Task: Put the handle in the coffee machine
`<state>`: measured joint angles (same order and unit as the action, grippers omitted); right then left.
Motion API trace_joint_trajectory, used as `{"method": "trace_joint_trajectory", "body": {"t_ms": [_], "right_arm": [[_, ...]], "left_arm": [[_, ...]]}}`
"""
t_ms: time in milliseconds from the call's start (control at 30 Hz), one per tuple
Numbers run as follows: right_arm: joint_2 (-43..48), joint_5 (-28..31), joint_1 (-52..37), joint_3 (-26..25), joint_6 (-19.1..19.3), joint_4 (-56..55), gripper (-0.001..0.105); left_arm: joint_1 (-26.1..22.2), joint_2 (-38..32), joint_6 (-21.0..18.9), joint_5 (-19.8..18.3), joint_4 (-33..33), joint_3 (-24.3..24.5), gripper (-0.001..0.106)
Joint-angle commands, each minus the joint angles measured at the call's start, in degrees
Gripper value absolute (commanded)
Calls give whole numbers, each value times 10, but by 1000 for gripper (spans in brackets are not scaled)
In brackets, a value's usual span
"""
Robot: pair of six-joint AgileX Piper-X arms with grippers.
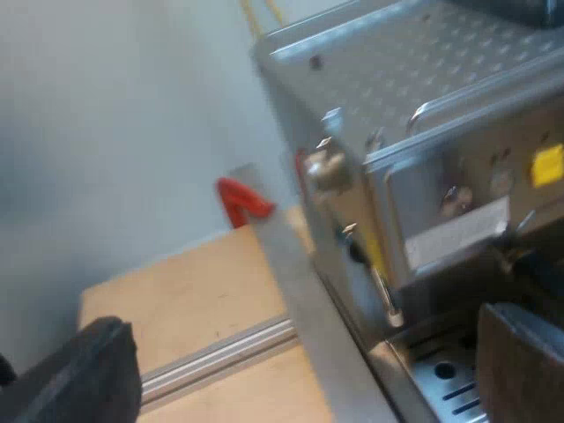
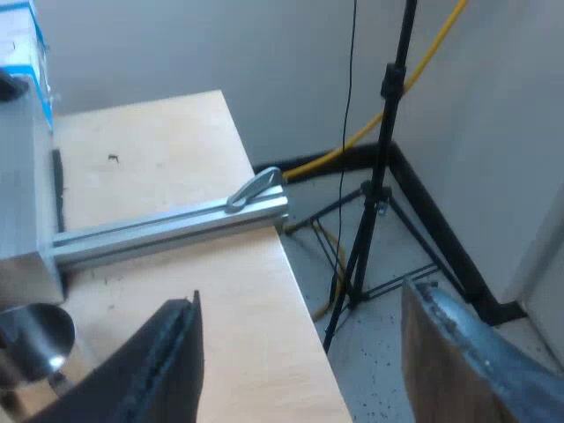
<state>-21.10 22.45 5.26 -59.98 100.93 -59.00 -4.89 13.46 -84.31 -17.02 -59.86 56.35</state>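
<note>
Risk: left gripper [image 1: 300, 370] gapes empty beside boxy stainless-steel espresso machine [image 1: 441, 97], right gripper [image 2: 304, 352] likewise; careless swing could strike it.

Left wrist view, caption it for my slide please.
Open left gripper by the drip tray of the espresso machine, over a wooden table.

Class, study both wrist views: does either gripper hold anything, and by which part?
Nothing is held. The left gripper is open and empty beside the espresso machine; the right gripper is open and empty above the edge of the table.
</note>
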Motion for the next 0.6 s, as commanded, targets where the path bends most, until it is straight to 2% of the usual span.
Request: {"method": "trace_joint_trajectory", "body": {"t_ms": [33,100,233,300,400,533,600], "right_arm": [[40,0,-4,27,10,0,52],[89,0,-4,59,10,0,52],[162,0,-4,99,14,-9,52],[192,0,-4,113,14,-26,52],[230,0,-4,129,14,-49,52],[238,11,-3,136,14,-105,52],[240,6,-3,143,14,-105,52]], "left_arm": [[0,-69,-7,19,-1,-42,79],[0,-124,-7,19,-28,-72,79],[0,-176,-1,20,-78,-96,79],[0,-226,30,23,-139,-115,79],[-4,-219,38,24,-198,-114,79],[-4,-224,49,32,-189,-117,79],[-4,-222,48,32,-159,-120,79]]}}
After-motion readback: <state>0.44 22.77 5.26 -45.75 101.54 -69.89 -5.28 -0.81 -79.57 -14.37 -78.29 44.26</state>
